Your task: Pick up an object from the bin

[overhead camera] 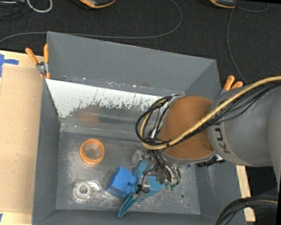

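Camera view.

Grey metal bin [130, 68]: sloped walls, flat floor, with the far wall scuffed and speckled pale. At least three loose things lie on the floor, mostly in the near half and spread out rather than heaped.

The arm [251, 132] comes in from the right, over the bin's right rim, and bends down to the right-centre of the floor. An orange cover [187, 125] sits round the wrist. Black and yellow cables [149, 121] loop off its left side.

The gripper [145, 181] is low over the floor, right of centre, toward the near wall. Directly beneath its metalwork is a teal pointed piece [131, 200], broad end at the gripper, narrow tip running out near-left toward the near wall. Dark metalwork of the gripper overlaps the broad end; whether the two are joined, in contact or clear of each other is not readable. Open or closed is not readable either, since the wrist and cables crowd the tool from this angle.

Blue block [121, 181]: bright blue, chunky, squarish. It is just left of the gripper, against or just beside the teal piece's left edge; which one is unclear.

Orange ring [91, 151]: a short open cylinder with a see-through middle. It sits left of centre, farther back than the block and well apart from the gripper.

Clear round piece [85, 189]: a glassy disc with a raised hub, in the near-left of the floor. It is nearer than the orange ring, left of the blue block, and apart from both.

Pale specks dust the floor round the two left-hand things.
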Controlling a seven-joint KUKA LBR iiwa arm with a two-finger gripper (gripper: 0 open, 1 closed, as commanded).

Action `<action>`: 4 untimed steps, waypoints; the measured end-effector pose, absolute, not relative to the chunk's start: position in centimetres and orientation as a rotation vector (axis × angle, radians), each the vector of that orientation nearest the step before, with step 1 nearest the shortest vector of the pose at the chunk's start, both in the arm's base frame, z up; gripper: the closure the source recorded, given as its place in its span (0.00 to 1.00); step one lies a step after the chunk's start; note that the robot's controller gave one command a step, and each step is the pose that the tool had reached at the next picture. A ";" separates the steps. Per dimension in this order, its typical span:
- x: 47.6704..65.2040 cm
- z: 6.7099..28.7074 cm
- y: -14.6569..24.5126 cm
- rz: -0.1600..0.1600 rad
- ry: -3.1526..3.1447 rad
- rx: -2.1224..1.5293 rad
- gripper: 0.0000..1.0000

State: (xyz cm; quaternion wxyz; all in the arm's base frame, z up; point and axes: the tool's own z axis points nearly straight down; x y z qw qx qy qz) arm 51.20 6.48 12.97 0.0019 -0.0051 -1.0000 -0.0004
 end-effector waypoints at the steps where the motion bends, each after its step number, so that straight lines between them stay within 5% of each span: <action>1: 51.2 13.0 6.5 -0.001 -3.138 -0.016 0.00; 3: 51.7 6.9 7.6 -0.002 -3.131 -0.126 0.00; 4: 51.8 7.0 5.9 -0.001 -3.131 -0.109 0.00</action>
